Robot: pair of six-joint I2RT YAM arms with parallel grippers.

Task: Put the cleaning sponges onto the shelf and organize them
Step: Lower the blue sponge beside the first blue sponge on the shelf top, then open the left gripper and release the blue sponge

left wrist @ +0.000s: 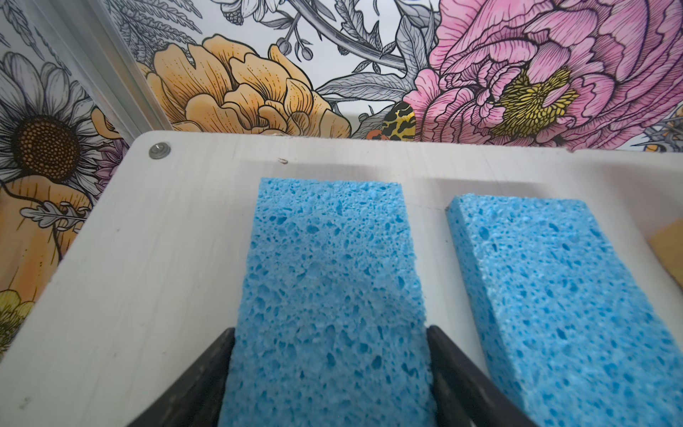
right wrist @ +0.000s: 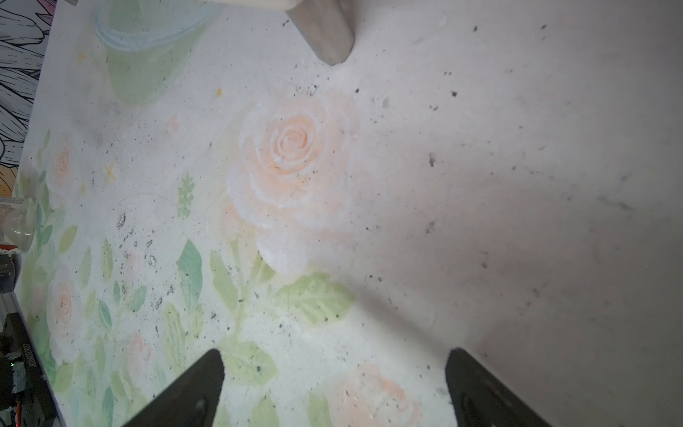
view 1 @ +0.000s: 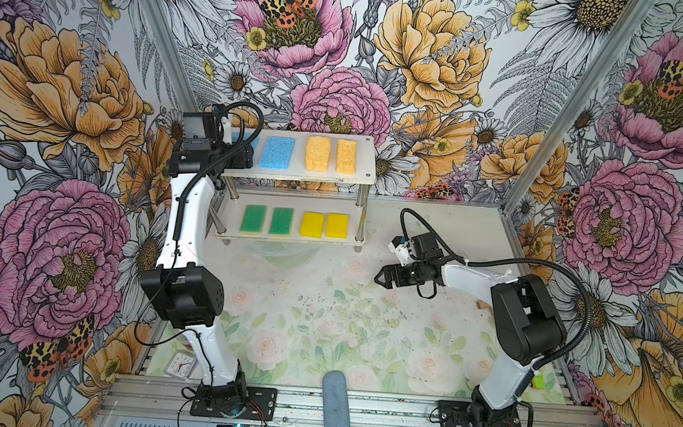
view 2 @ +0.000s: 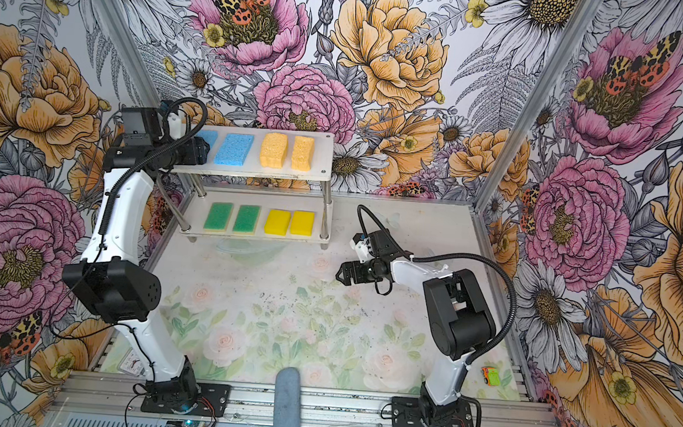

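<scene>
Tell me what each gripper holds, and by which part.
Right gripper: open, nothing held. Left gripper: its fingers flank the long sides of a blue sponge at the end nearest the arm, on the shelf; whether they pinch it cannot be told.

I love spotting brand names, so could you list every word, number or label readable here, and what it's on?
No text reads clearly anywhere.
White lettering on a black plate at the table's edge, right wrist view: blurred, unreadable.
Numerals on the small white clock face beside the left arm's base: too small.
No print visible on the blue porous sponges, pale orange sponges, green-topped sponges, yellow sponges or white two-tier shelf.
</scene>
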